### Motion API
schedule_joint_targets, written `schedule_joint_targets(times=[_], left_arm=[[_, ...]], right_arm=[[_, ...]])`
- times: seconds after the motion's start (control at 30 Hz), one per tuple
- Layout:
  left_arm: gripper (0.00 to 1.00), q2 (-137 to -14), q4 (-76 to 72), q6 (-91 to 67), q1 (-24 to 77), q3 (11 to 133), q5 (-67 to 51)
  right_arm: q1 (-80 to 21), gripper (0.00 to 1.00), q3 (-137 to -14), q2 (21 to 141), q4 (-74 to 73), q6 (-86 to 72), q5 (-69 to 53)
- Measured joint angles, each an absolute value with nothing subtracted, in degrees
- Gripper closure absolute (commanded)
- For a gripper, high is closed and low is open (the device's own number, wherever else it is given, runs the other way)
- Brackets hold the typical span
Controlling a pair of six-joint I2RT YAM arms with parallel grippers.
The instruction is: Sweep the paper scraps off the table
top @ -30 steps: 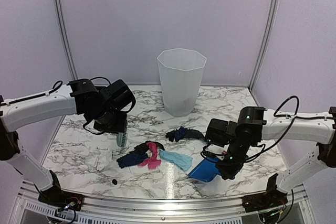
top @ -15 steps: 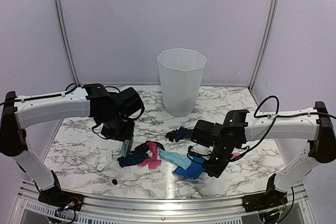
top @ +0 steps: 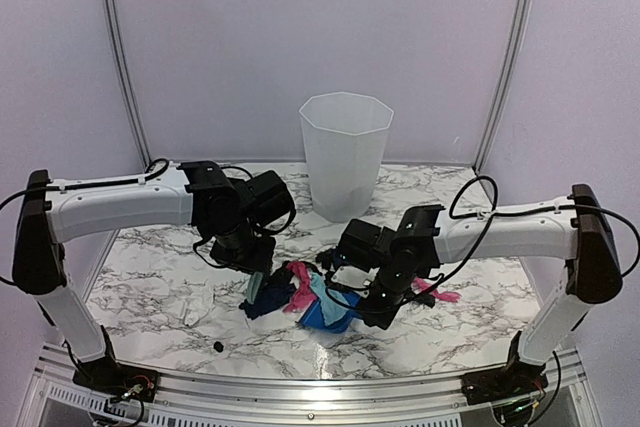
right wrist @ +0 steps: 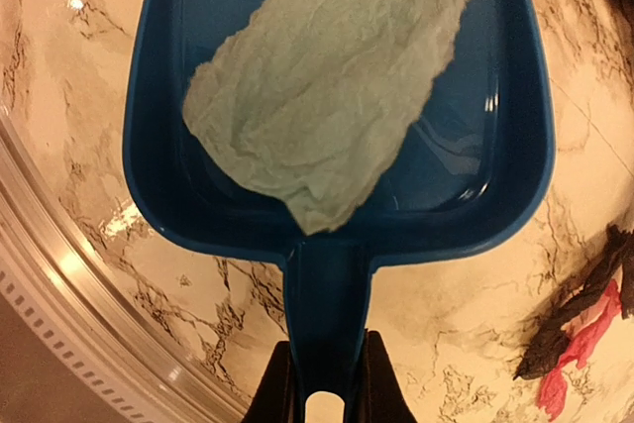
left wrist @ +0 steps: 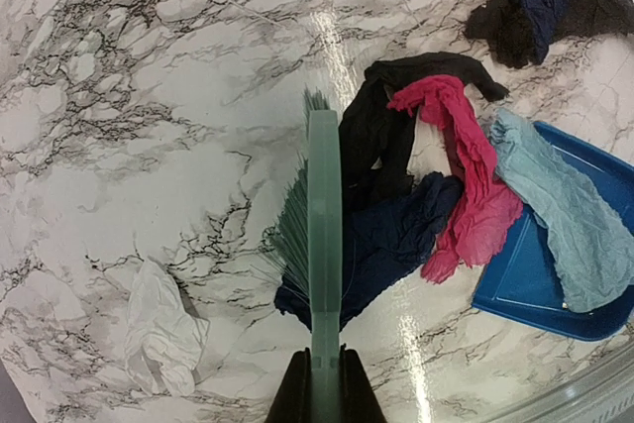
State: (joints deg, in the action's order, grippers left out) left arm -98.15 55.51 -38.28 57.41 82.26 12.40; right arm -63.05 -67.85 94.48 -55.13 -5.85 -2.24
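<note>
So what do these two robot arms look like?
The left arm and right arm match: white tubular links joined by bulky black joint housings, with black sections at the shoulders. Thin black cables loop loosely outside each. The left gripper and right gripper each end in two short dark fingers.

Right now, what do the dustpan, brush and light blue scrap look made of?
Dustpan: moulded plastic, glossy blue; sharp light glints on its smooth walls. Brush: pale green, semi-matte back, likely plastic; fine splayed bristles, probably synthetic. Light blue scrap: thin paper, matte, creased all over with a ragged edge.
</note>
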Motion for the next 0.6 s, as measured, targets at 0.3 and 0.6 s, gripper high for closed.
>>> schedule_joint_targets(times=[0.3, 0.6], left_arm=[[1.0, -98.3, 55.33, -38.98, 60.12, 82.32, 10.07], [1.0, -94.48, 55.4, -41.85, 60.86, 81.23, 9.65]], right_arm=[[-63.05, 1.0, -69.84, 98.04, -52.77, -5.52, -2.17], [-63.05, 1.0, -69.08, 97.97, -52.36, -5.28, -2.28]])
